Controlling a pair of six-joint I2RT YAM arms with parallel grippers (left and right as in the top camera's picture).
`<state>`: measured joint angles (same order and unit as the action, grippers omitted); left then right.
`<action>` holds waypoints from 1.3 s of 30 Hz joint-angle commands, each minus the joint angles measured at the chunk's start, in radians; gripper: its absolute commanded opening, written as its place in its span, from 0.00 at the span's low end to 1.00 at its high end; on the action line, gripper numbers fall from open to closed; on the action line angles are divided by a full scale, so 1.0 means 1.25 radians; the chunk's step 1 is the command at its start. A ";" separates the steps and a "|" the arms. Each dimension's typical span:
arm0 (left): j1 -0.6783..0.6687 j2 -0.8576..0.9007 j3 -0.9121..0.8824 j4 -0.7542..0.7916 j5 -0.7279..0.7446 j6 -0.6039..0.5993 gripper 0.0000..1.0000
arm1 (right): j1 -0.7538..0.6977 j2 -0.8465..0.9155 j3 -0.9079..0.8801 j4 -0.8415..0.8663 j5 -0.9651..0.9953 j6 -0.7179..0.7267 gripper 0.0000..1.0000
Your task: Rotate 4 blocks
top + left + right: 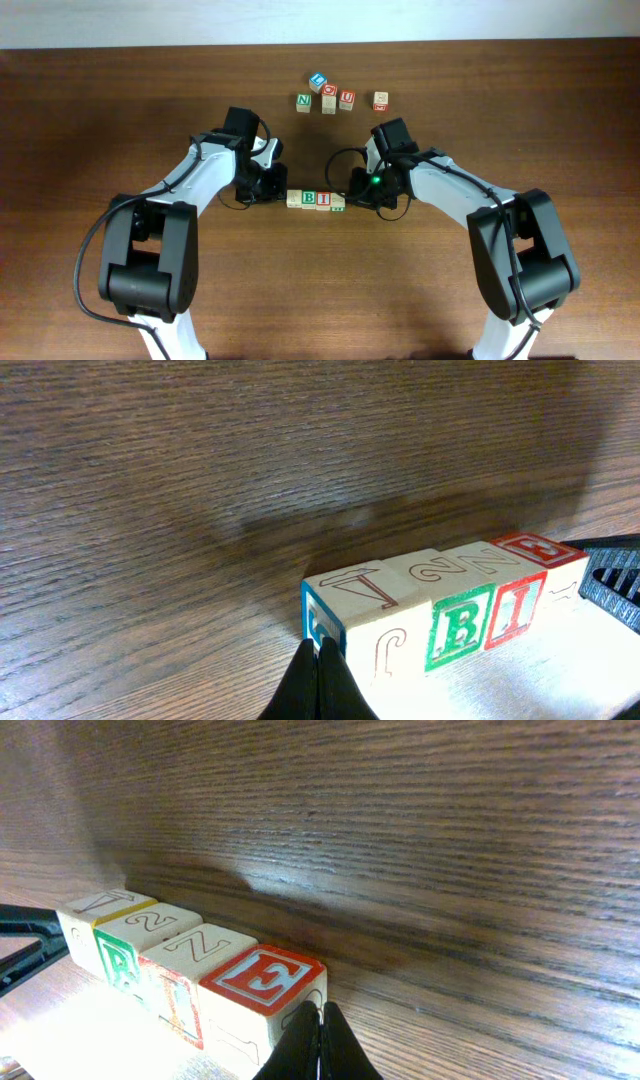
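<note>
Four wooden blocks lie in a tight row (316, 199) at mid-table. In the left wrist view the row runs from a blue-ended block (360, 590) past the green "B" block (462, 626) and a red-lettered "I" block (515, 612) to a red "E" block (528, 546). My left gripper (320, 655) is shut, its tips against the blue end face. In the right wrist view my right gripper (321, 1015) is shut, tips against the red "E" block (262, 978) at the row's other end. Neither gripper holds anything. Overhead, the left gripper (272, 190) and the right gripper (355, 195) flank the row.
Several loose cubes sit at the back: a green "N" cube (304, 101), a blue-topped cube (318, 81), a red "U" cube (347, 98) and a red-marked one (381, 100). Dark wooden table (120, 110) all round. Both arms angle inward from the near edge.
</note>
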<state>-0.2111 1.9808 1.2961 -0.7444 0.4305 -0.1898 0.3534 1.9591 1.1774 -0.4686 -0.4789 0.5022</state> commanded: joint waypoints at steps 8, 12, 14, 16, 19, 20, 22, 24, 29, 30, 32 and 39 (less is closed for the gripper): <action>-0.002 0.004 0.013 -0.001 0.015 0.016 0.00 | 0.009 0.010 -0.005 -0.017 0.016 0.031 0.04; -0.002 0.004 0.013 -0.001 0.015 0.016 0.00 | 0.009 0.010 -0.005 -0.017 0.012 0.030 0.04; -0.002 0.004 0.013 -0.001 0.015 0.016 0.00 | 0.010 0.010 -0.005 -0.021 -0.003 0.030 0.04; -0.002 0.004 0.013 -0.001 0.015 0.016 0.00 | 0.010 0.010 -0.005 -0.026 -0.006 0.027 0.04; -0.002 0.004 0.013 -0.001 0.015 0.016 0.00 | 0.010 0.010 -0.005 -0.023 -0.014 0.020 0.04; -0.002 0.004 0.013 -0.001 0.015 0.016 0.00 | 0.010 0.010 -0.005 -0.023 -0.020 0.018 0.04; -0.002 0.004 0.013 -0.001 0.015 0.016 0.00 | 0.010 0.010 -0.005 -0.010 -0.055 -0.015 0.05; -0.002 0.004 0.013 -0.001 0.016 0.016 0.00 | 0.010 0.010 -0.005 -0.001 -0.076 -0.031 0.04; -0.003 0.004 0.013 -0.001 0.021 0.016 0.00 | 0.010 0.009 -0.005 0.004 -0.105 -0.046 0.04; -0.003 0.004 0.013 -0.001 0.021 0.016 0.00 | 0.010 0.009 -0.002 0.004 -0.111 -0.055 0.04; -0.003 0.004 0.013 -0.001 0.024 0.016 0.00 | 0.010 0.008 0.009 -0.005 -0.114 -0.061 0.04; -0.003 0.004 0.013 -0.001 0.031 0.016 0.00 | 0.032 -0.019 0.049 -0.036 -0.094 -0.067 0.04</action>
<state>-0.2035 1.9808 1.2964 -0.7475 0.4103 -0.1825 0.3546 1.9594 1.1969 -0.5098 -0.5541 0.4370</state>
